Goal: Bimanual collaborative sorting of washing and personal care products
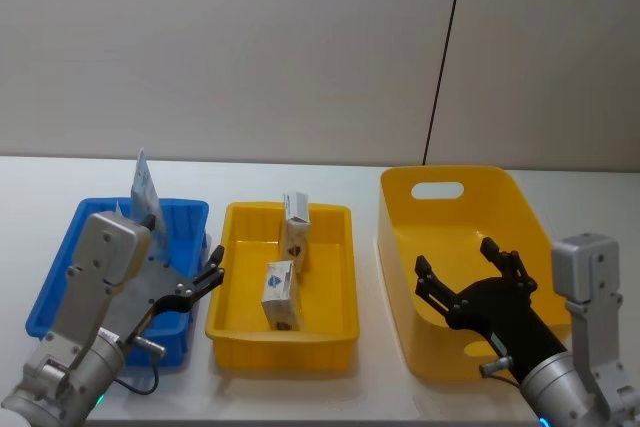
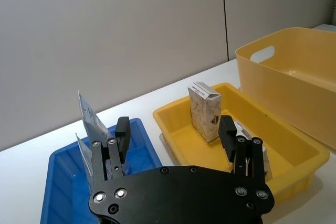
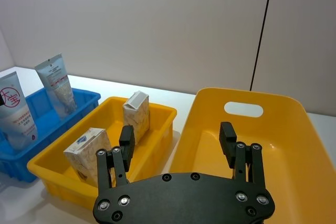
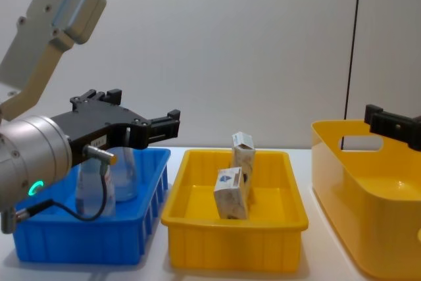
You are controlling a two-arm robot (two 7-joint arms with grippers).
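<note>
Left of the yellow tray (image 1: 352, 277), left tool (image 1: 212, 269) hangs spread and empty over the blue bin (image 1: 180, 212) holding the tubes (image 1: 143, 187), right tool (image 1: 465, 269) likewise over the deep bin (image 1: 530, 212) to the tray's right, both cartons (image 1: 281, 294) sitting inside the tray, so it looks like sorting by type, nothing gripped.

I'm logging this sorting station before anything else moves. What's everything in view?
white tube: 1, white with red print, standing in the blue bin
bluish tube: 1, translucent bluish, in the blue bin
cartons: 2, whitish, in the yellow tray, second one behind
blue bin: 1, blue, left
yellow tray: 1, yellow, middle
yellow tub: 1, yellow, right
table: 1, white, underneath
left gripper: black, open, by the blue bin
right gripper: black, open, over the yellow tub
</note>
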